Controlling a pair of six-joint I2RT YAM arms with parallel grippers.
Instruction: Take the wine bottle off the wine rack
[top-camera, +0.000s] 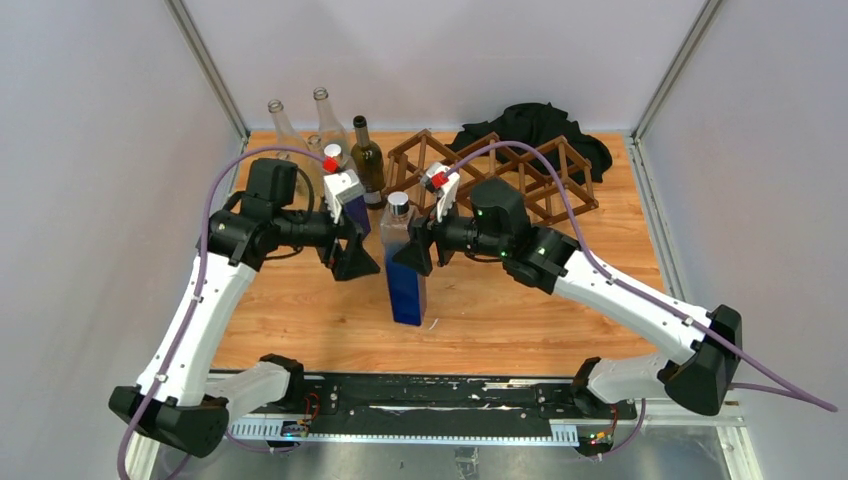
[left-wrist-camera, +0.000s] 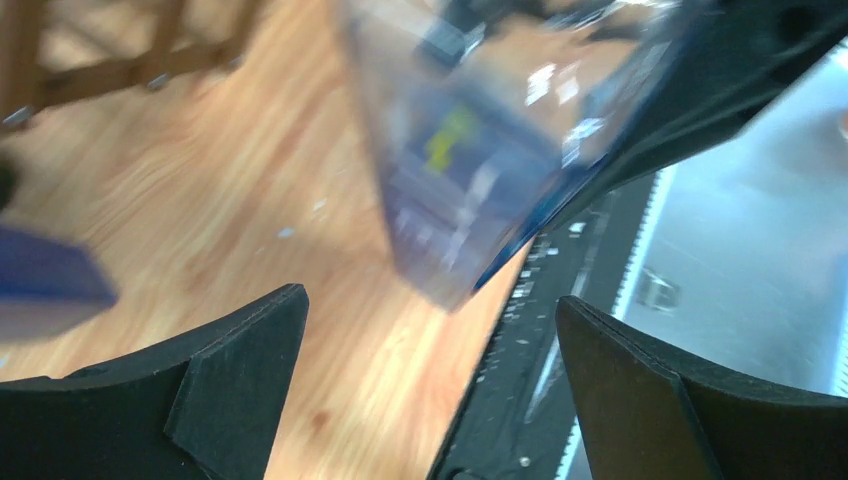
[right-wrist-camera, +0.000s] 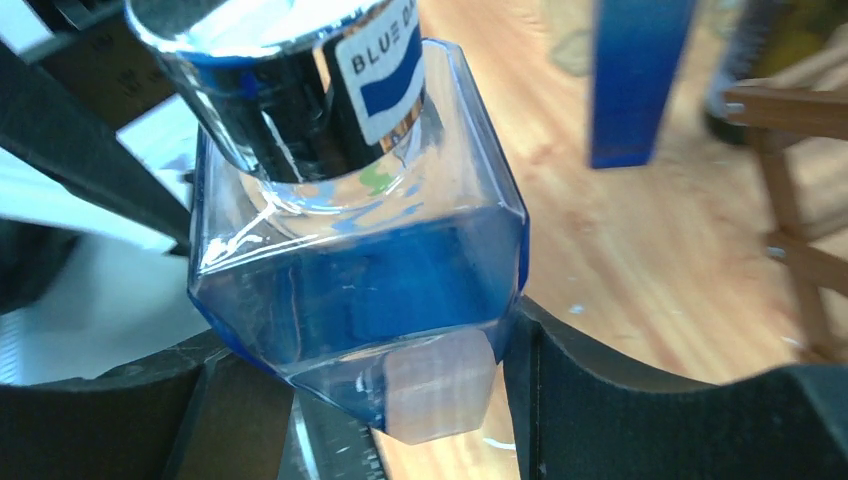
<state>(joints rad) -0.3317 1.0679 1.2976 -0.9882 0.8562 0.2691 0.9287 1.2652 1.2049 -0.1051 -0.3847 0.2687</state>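
Nearest the lens, the right hand (right-wrist-camera: 370, 340) is seen closed on the shoulder of the blue wine bottle (right-wrist-camera: 360, 270), which is held above the bench (top-camera: 560, 310) in front of the wine rack (top-camera: 520, 170), not touching it. The left hand (left-wrist-camera: 430, 330) is held open beside the bottle, gripping nothing. Removal is judged all but done, and only a steady setting down of the bottle is called for next.

Wine bottle (top-camera: 405, 270) held above table (top-camera: 560, 310) ctr, in frt of wine rack (top-camera: 575, 168).
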